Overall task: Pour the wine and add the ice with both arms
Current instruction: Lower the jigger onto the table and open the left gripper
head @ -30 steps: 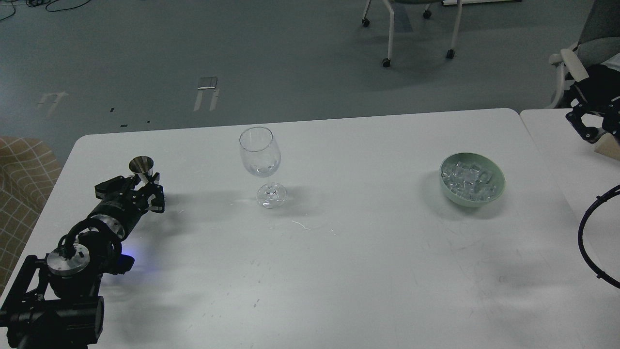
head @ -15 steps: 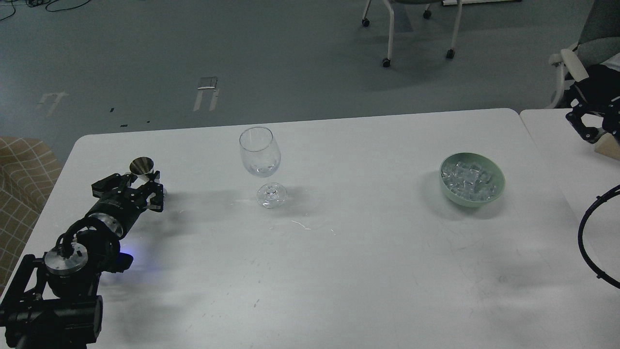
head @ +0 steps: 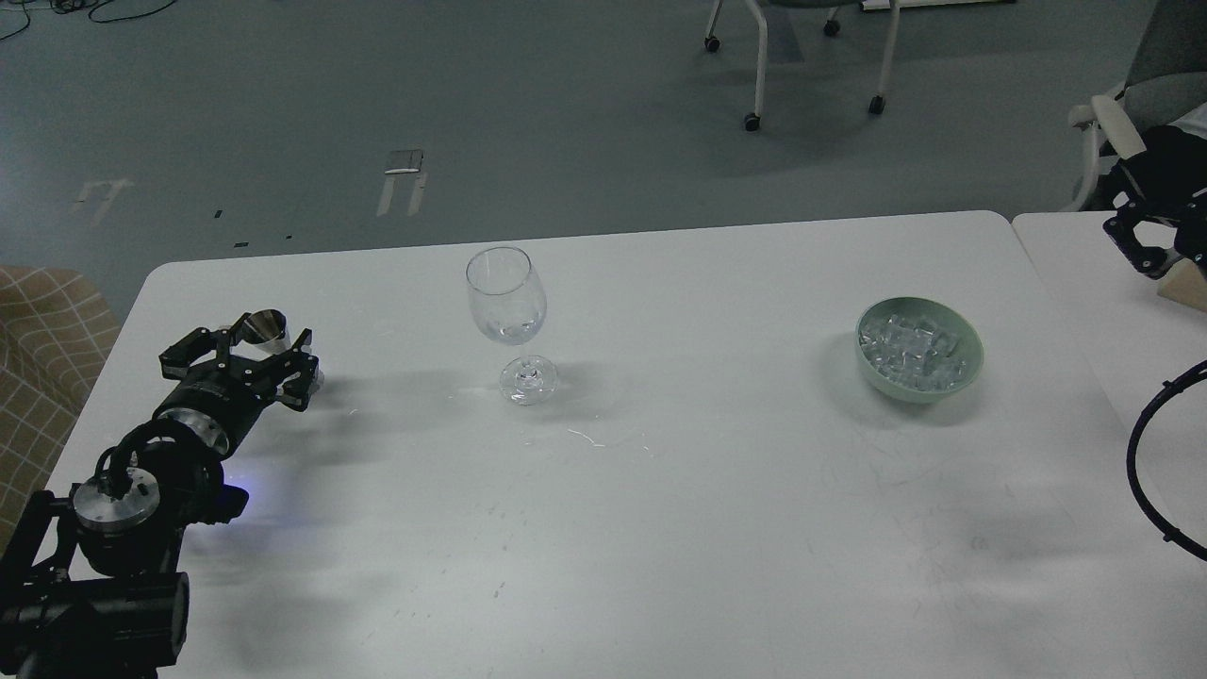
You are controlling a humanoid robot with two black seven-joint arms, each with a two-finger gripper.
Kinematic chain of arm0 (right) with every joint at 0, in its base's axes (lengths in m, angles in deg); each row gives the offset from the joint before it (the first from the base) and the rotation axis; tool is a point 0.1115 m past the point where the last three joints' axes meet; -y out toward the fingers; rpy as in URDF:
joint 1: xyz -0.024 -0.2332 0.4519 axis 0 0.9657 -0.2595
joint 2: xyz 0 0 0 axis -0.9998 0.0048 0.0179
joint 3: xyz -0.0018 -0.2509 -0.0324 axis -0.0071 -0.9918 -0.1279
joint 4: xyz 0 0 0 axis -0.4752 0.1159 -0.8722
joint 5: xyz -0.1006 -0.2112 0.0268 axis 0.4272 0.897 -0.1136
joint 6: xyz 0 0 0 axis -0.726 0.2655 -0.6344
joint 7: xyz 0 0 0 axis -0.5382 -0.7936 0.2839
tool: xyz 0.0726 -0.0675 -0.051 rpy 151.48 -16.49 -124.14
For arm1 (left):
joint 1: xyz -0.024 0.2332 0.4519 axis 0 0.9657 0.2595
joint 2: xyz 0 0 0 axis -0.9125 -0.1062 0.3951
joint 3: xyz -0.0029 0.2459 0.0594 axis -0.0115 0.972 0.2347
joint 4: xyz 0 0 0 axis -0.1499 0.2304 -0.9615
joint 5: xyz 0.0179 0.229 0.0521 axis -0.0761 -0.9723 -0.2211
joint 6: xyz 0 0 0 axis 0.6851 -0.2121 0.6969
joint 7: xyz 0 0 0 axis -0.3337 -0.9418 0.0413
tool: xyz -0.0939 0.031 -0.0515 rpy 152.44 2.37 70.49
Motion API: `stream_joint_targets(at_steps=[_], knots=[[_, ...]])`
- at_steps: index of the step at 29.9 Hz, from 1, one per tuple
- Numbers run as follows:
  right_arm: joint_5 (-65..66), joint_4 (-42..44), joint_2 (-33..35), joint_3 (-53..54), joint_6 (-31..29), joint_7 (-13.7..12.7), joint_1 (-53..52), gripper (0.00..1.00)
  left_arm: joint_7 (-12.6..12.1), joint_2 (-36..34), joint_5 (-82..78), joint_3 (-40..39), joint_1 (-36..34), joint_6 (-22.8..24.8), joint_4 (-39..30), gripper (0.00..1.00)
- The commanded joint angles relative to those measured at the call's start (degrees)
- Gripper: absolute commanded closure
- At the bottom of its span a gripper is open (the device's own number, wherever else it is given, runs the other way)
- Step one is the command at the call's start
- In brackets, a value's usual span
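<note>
A clear stemmed glass [head: 506, 302] stands upright on the white table [head: 660, 490], at the middle back. A little clear wine [head: 509, 330] seems to lie in the bottom of its bowl; no stream shows. A steel jigger [head: 263, 326] stands at the table's left. My left gripper [head: 243, 355] is open, with its fingers spread wide either side of the jigger's lower part, which it hides. The ice [head: 910, 354], a heap of clear cubes, fills a pale green bowl [head: 975, 366] at the right. My right gripper [head: 1139, 247] is small and dark at the far right edge, well away from the bowl.
A second white table [head: 1084, 283] adjoins on the right, with a tan object [head: 1190, 285] at the frame edge. A black cable loop [head: 1136, 453] of the right arm hangs over the right side. Chairs [head: 801, 57] stand on the floor behind.
My left arm has drawn back to the left and its fingers have spread wider. The jigger now shows slightly further left and lower. The glass, the bowl and the right arm have not moved.
</note>
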Motion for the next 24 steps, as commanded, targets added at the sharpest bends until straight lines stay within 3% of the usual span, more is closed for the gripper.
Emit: stream_joint_targets(at_steps=[1,10,14,19,21,24], knots=[[0.00,0.05,0.17,0.00,-0.07,0.09,0.08,0.00,-0.09,-0.93,0.00,-0.18,0.50,-0.39,-4.23,0.29],[-0.09,0.05,0.17,0.44,-0.16,0.26,0.43,0.00,-0.53,-3.39,0.00,-0.09,0.24,-7.85,-12.76,0.14],[-0.09,0.05,0.26,0.53,-0.51,0.26,0.43,0.00,-0.88,-6.47,-0.17,0.78,-0.47,-7.34,-13.56,0.03],[-0.09,-1.61,0.17,0.62,-0.51,0.26,0.43,0.00,-2.02,-11.91,-1.49,4.99,-0.73,5.55,-13.13,0.02],[0.00,-2.23,0.09,0.53,-0.51,0.18,0.43,0.00,-1.85,-14.19,-3.23,6.58,-2.21,8.56,-12.95,0.02],[-0.09,-2.41,0.00,0.53,-0.51,0.18,0.34,0.00,-1.40,-16.84,-7.36,8.34,-5.64,9.28,-12.69,0.02]])
